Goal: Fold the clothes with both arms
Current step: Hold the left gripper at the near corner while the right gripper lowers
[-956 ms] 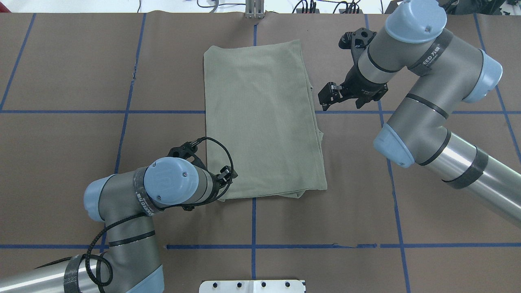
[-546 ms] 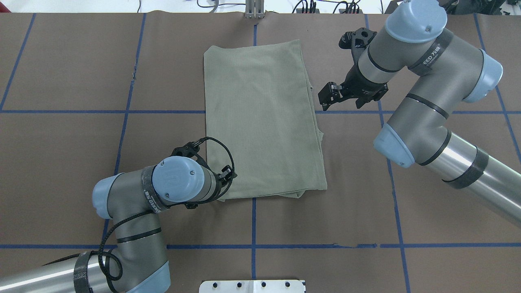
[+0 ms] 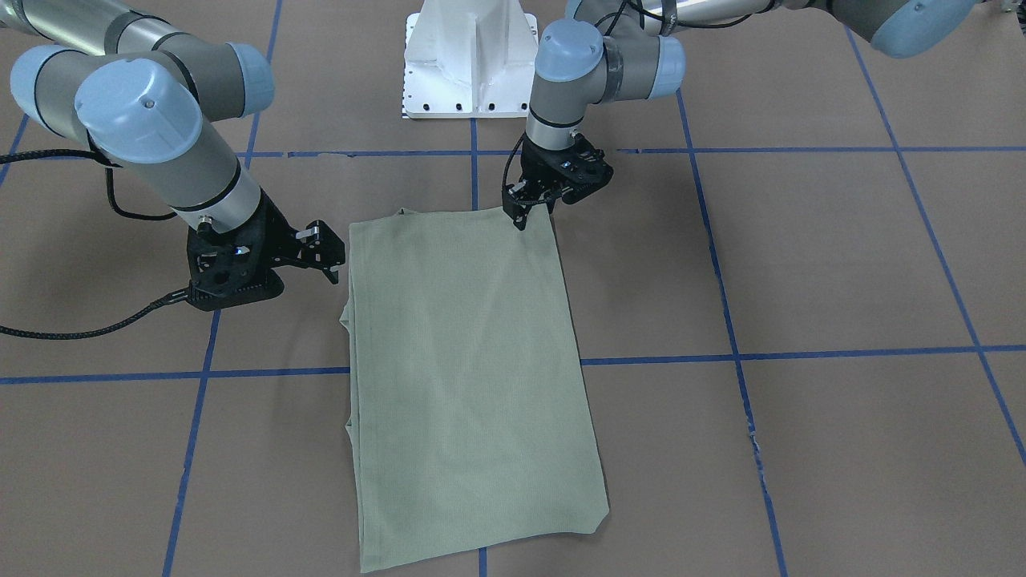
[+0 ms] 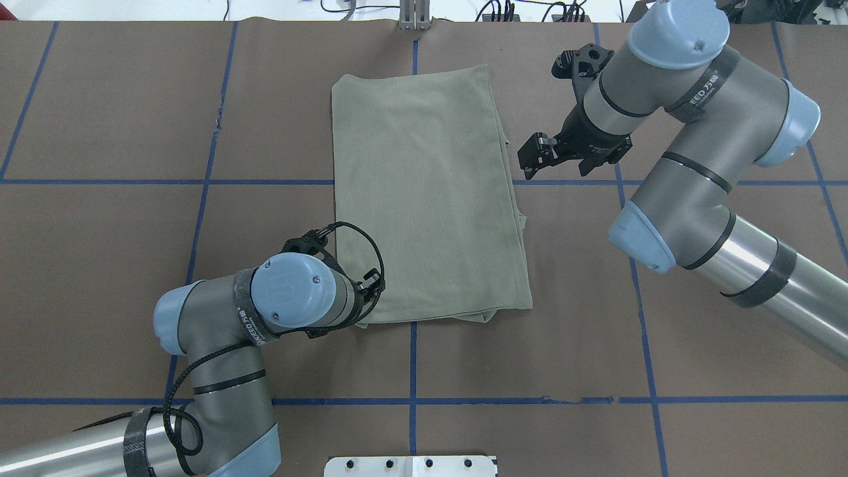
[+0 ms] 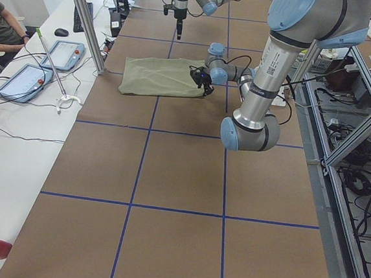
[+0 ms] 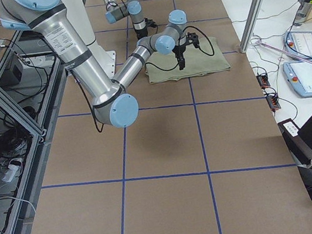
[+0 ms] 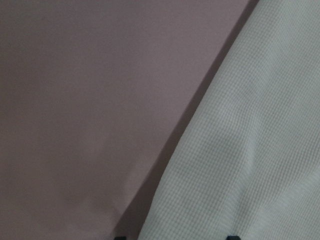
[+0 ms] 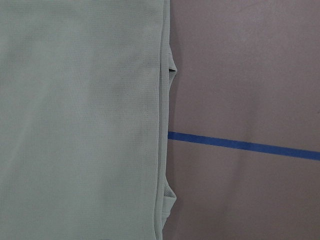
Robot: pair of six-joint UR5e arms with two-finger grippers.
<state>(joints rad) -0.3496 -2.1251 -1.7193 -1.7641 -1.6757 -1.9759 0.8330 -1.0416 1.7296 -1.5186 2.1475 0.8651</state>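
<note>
the left arm (image 4: 225,377) and right arm (image 4: 692,192) are silver-grey tubes with light blue joint caps, each cap round with a small screw. black bands ring the links, some printed with white lettering. the upper links shine as bare metal. a braided black cable (image 4: 372,242) loops beside the left wrist.

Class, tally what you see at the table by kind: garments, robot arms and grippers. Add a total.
Garments: 1, the green shirt
Robot arms: 2, the left arm and the right arm
Grippers: 2, the left gripper and the right gripper
Total: 5
</note>
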